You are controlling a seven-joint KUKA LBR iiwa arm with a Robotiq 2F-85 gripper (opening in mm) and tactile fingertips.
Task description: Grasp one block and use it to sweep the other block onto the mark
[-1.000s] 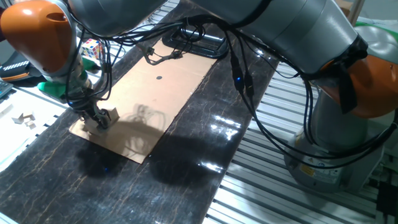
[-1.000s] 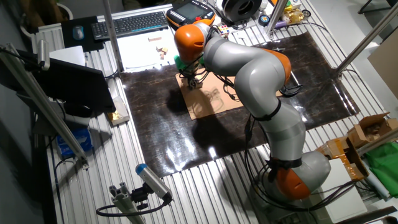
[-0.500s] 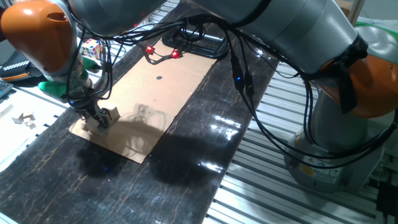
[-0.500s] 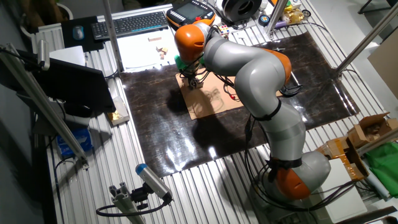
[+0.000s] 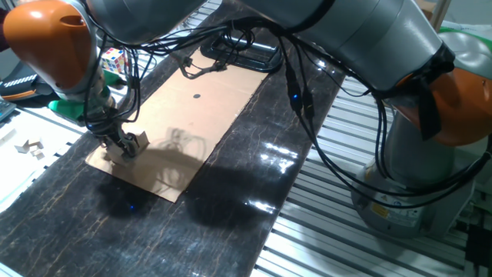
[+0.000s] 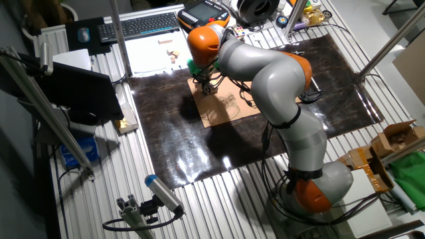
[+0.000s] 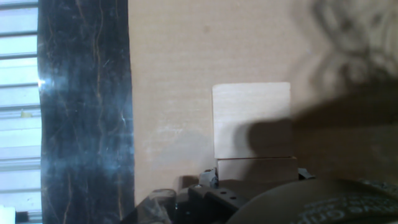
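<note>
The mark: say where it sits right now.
In one fixed view the mark is a black dot on the cardboard sheet, toward its far end, well away from the gripper at the near-left corner.

Pale, near-white wood on block [image 7: 252, 118], fine grain; second block [image 7: 256, 169] just below it, same tone, shadowed. Tan cardboard [image 5: 188, 115], plain, faint corrugation lines in hand view. Mark [image 5: 197, 97]: small black dot on the tan. Surface [image 5: 254, 208] black with thin light marbled veins, glossy highlights. Arm [image 5: 369, 46] grey with orange joints. Hand [image 5: 121, 148] dark metal. Multicoloured cube [image 5: 112, 58] behind arm.
</note>
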